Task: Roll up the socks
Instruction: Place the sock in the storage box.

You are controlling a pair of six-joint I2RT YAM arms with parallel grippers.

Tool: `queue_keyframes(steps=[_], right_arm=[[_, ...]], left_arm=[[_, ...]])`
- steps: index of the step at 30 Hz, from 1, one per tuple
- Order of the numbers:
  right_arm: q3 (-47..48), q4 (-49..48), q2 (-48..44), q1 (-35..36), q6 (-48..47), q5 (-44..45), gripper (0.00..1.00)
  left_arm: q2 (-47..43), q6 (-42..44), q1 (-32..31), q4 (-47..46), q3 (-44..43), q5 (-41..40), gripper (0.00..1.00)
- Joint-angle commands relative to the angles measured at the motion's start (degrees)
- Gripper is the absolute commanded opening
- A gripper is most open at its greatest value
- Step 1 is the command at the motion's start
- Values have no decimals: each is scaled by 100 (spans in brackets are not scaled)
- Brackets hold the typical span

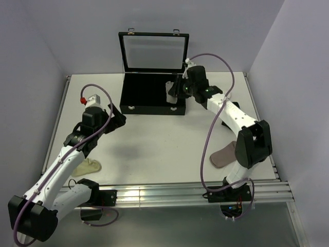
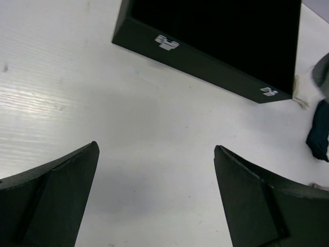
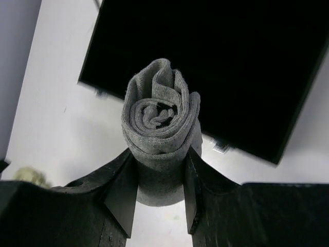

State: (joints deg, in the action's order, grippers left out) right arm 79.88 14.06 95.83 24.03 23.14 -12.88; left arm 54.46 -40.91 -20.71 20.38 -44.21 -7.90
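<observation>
Currently a rolled grey fabric sock [image 3: 160, 121] stands on end in the centre of the right wrist view, its spiral of layers facing the camera. The right gripper [image 3: 160, 155] is clamped on its lower half, one dark finger pressing each side. In the top view this pair sits upper centre, at the right front corner of a shallow black rectangular case [image 1: 149, 109] whose glass-panelled lid [image 1: 153, 51] stands raised. A flat taupe sock [image 1: 223, 154] lies on the white table [image 1: 164, 139] at lower right, and a pale cream sock [image 1: 86, 167] lies at lower left. The left gripper [image 2: 157, 148] hangs spread wide and empty above bare table, near the case's front.
</observation>
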Motion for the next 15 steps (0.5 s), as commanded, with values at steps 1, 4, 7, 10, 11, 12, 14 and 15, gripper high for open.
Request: queue_keyframes(steps=[1, 4, 7, 10, 11, 12, 14, 15], right_arm=[[808, 60, 408, -118, -528, 443, 0], [1204, 193, 786, -171, -1064, 542, 0], [1582, 341, 1155, -311, -1477, 25, 0], [1760, 300, 1403, -425, -1908, -573, 0], [1777, 272, 1447, -469, -2005, -810, 0], [1890, 316, 1560, -504, -2049, -969, 0], [2092, 658, 1727, -619, -2251, -1294, 0], [2311, 807, 1911, -645, -2461, -1330, 0]], left_arm=[[-242, 566, 181, 309, -273, -106, 99], [-435, 733, 181, 273, -203, -151, 99], [-620, 821, 181, 98, -45, -71, 98], [-743, 830, 181, -69, 131, -185, 97], [-787, 795, 181, -78, 166, -264, 97], [-787, 769, 190, -69, 193, -360, 97], [-787, 742, 190, -34, 245, -449, 97], [-796, 759, 190, -86, 359, -475, 97]])
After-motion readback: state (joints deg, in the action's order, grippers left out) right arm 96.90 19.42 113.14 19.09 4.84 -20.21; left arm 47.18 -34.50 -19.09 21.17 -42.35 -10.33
